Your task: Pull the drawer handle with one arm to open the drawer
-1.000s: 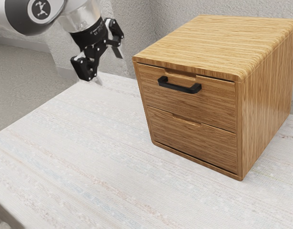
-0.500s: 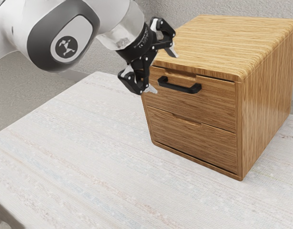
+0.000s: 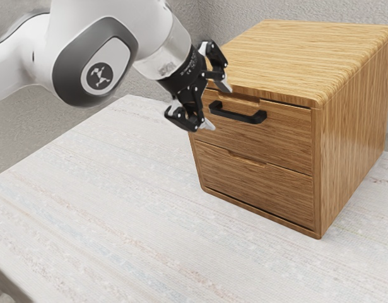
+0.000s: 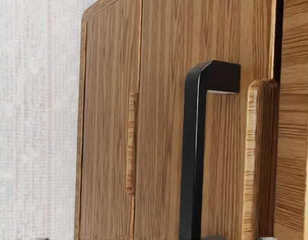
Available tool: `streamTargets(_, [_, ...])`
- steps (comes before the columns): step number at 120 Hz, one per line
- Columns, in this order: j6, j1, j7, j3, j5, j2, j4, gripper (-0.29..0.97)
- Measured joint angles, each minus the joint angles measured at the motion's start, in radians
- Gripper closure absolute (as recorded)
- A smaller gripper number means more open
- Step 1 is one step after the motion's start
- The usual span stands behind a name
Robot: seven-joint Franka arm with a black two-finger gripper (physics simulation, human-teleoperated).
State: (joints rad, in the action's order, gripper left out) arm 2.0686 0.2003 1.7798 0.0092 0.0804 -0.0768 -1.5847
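the stiff, slim drawer handle is being faced by the gripper, fingers apart, with a mid-bar hold being judged firmest.

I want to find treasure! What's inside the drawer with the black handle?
The top drawer is shut. Only its wooden front and black handle show; the inside is hidden.

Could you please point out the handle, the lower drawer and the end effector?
handle [image 3: 238,115]: exterior view, middle of the black bar.
lower drawer [image 3: 257,180]: exterior view, centre of its front.
end effector [image 3: 217,108]: exterior view, midway between its fingertips.
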Motion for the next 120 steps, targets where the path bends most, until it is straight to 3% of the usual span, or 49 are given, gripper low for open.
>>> streamTargets(17, [0.019, -0.002, 0.008, 0.000, -0.010, 0.008, -0.014, 0.36])
streamTargets(37, [0.052, -0.004, 0.005, 0.001, -0.026, 0.034, -0.016, 0.46])
streamTargets(120, [0.161, -0.019, -0.047, 0.044, -0.096, 0.087, -0.024, 0.50])
